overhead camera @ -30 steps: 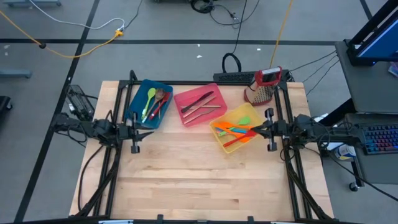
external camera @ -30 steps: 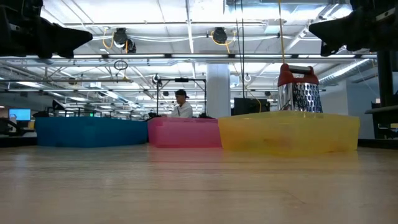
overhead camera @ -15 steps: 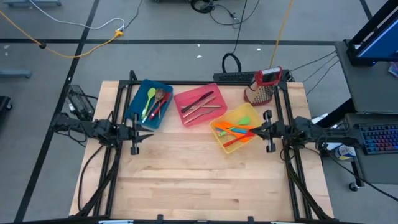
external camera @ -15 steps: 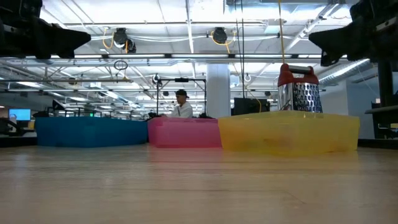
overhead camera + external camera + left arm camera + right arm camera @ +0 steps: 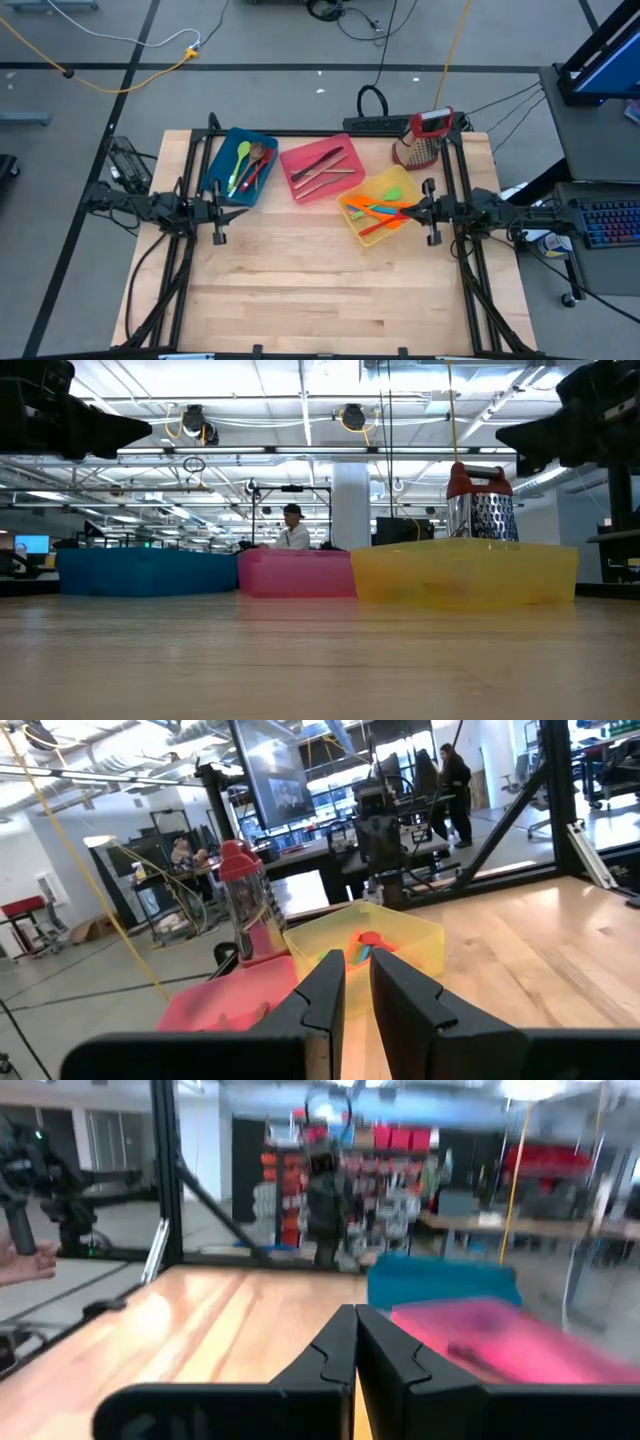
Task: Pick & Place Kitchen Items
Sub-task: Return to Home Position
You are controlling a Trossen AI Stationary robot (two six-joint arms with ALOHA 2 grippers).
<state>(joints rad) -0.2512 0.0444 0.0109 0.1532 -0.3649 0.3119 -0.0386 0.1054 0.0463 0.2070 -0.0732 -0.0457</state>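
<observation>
The kitchen items lie in three bins at the table's far side. The blue bin (image 5: 238, 166) holds a green spoon (image 5: 241, 160), a wooden spoon and red utensils. Dark and copper cutlery (image 5: 320, 168) lies in the pink bin (image 5: 300, 187). Orange, green and blue utensils (image 5: 378, 209) lie in the yellow bin (image 5: 371, 236). My left gripper (image 5: 243, 212) hovers level just near of the blue bin, open by a narrow gap (image 5: 357, 965), with nothing in it. My right gripper (image 5: 406, 210) hovers level at the yellow bin's right rim, shut and bare (image 5: 355, 1315).
A red-topped metal grater (image 5: 422, 138) stands at the far right corner, behind the yellow bin. The table's near half (image 5: 320, 290) is bare wood. A black frame runs along the table's edges. People show in the room beyond the table.
My right gripper has sunk a little beside the yellow bin, still shut. The bins and utensils have not moved.
</observation>
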